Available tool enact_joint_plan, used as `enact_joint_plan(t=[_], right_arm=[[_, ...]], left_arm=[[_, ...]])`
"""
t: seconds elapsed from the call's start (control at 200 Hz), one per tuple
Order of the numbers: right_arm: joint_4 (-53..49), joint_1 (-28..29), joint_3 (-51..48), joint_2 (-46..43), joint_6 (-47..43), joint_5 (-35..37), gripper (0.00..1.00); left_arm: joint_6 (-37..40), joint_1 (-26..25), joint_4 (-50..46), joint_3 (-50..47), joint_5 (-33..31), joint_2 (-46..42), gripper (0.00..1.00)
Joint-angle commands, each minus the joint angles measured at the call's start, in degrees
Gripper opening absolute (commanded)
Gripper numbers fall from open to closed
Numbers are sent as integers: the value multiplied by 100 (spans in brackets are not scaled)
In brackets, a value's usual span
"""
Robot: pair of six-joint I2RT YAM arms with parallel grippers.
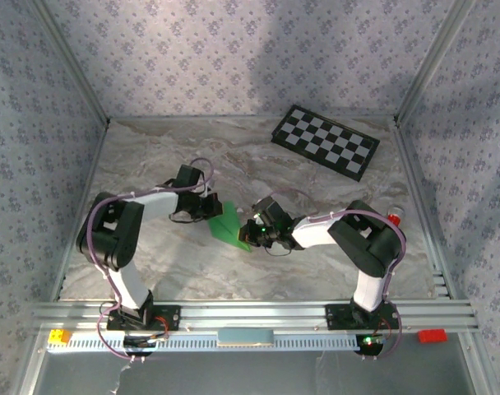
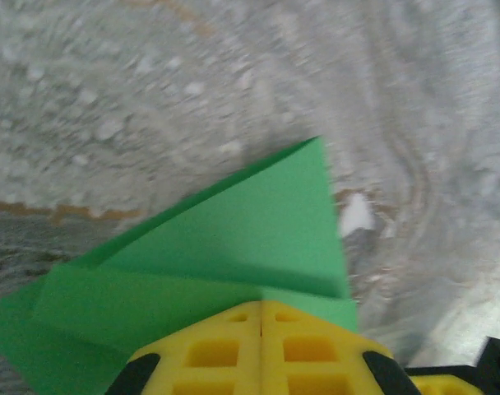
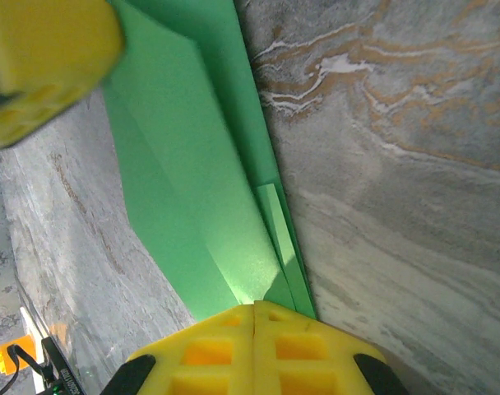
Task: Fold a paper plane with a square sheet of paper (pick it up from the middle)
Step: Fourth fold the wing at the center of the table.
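The square sheet of paper (image 1: pixel 228 224) is bright green and lies on the marble table between the two arms. It is folded into a narrow, pointed, layered shape like a paper plane. In the left wrist view the paper (image 2: pixel 233 239) shows a raised triangular flap over a flat lower layer. My left gripper (image 2: pixel 261 303) is shut, its yellow tips resting on the paper's near part; from above it (image 1: pixel 210 210) is at the paper's upper left. My right gripper (image 3: pixel 254 306) is shut too, tips on the end of the long folded strip (image 3: pixel 192 189); from above it (image 1: pixel 252 233) is at the lower right.
A black-and-white checkerboard (image 1: pixel 325 141) lies at the back right. A small red-capped object (image 1: pixel 394 218) stands by the right wall. A yellow block (image 1: pixel 59 336) and a red block (image 1: pixel 432 335) sit on the front rail. Patterned walls enclose the table.
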Motion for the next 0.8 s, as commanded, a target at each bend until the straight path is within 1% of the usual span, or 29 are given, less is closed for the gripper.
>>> enact_joint_plan(t=[0.0, 0.145, 0.29, 0.365, 0.6, 0.695, 0.795], right_arm=[[-917, 18, 5, 38, -151, 63, 0], [-1133, 16, 367, -112, -402, -23, 0], [-1438, 8, 937, -32, -772, -233, 0], [-1573, -22, 1189, 144, -842, -259, 0], [-1541, -88, 1875, 888, -832, -541, 0], [-1710, -96, 1967, 1050, -839, -456, 0], [-1799, -97, 1767, 1015, -835, -352, 0]], left_arm=[[110, 30, 27, -100, -120, 190, 4], [167, 29, 23, -184, -199, 288, 3], [138, 56, 53, -224, -165, 307, 3], [129, 60, 69, -218, -138, 307, 3], [147, 56, 45, -181, -94, 324, 3], [160, 56, 28, -172, -106, 342, 2], [178, 56, -8, -171, -143, 342, 2]])
